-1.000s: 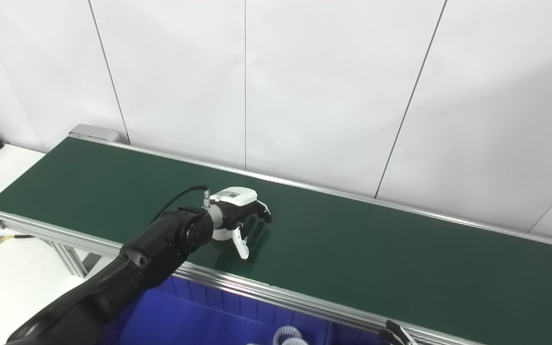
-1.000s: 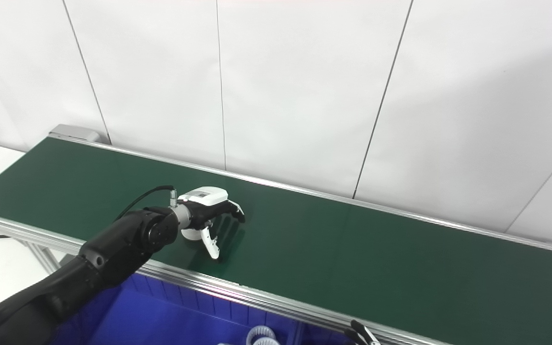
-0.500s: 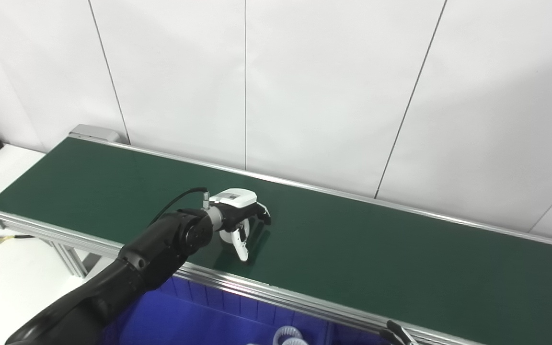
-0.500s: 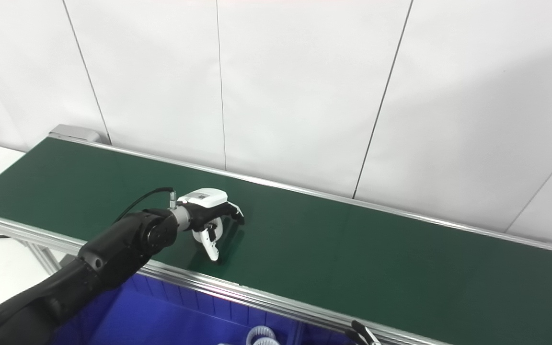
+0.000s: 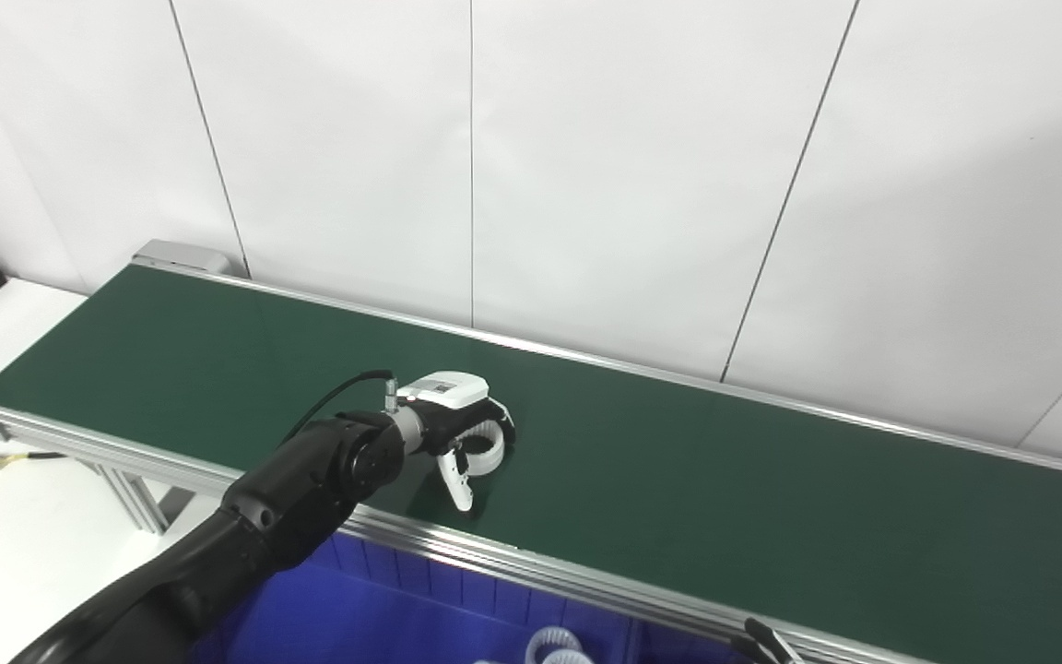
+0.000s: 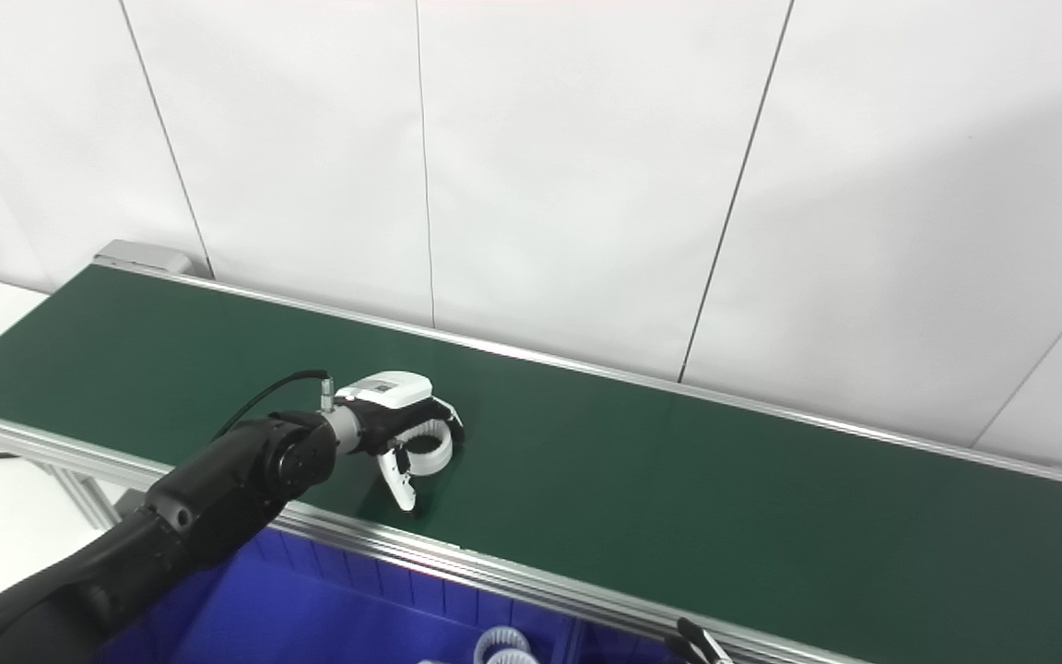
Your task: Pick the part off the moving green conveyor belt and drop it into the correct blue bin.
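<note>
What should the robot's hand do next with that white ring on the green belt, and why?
Probably close a bit tighter and lift. The left hand sits over the white ring on the green belt, fingers curled around it, but the ring seems to rest on the belt and the belt moves. The blue bin waits just below the near rail, so lifting comes first.

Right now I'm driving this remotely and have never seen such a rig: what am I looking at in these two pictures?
Both pictures come from two cameras side by side on the robot's head, so they show one scene. The black arm from the left ends in the left hand, reaching over the green conveyor belt. Its fingers curl around a white ring-shaped part low on the belt; whether the grip is firm I cannot tell. Below the belt's near rail sits a blue bin holding similar white rings. The right hand only peeks in at the bottom edge.
</note>
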